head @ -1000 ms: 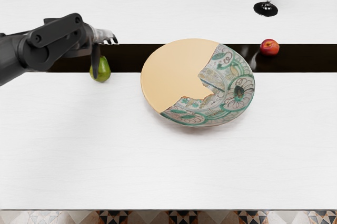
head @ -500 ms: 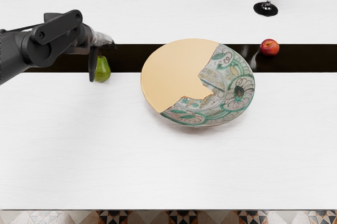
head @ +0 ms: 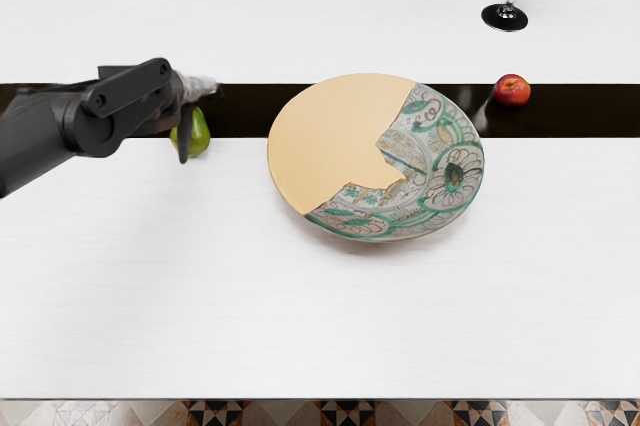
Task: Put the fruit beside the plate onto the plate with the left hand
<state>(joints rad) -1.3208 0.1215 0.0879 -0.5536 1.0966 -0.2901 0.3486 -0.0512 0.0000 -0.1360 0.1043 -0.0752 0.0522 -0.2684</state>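
Observation:
A green pear (head: 200,135) stands at the white table's back edge, left of the plate (head: 330,146), a large shallow dish that is half plain orange and half green floral pattern. My left hand (head: 197,122) comes in from the left and sits over the pear. Its dark thumb (head: 184,144) hangs in front of the pear's left side and the pale fingers (head: 205,87) reach past it over the dark gap. The hand is open, and the pear rests on the table, partly hidden by it. The right arm is out of view.
A red fruit (head: 512,90) lies right of the plate in the dark gap (head: 250,111) between the two white tabletops. A wine glass (head: 506,13) stands at the back right. The near tabletop (head: 320,296) is white.
My left arm has dropped and pushed forward, so the hand now sits lower around the pear, with the thumb across its left side. The pear has barely moved.

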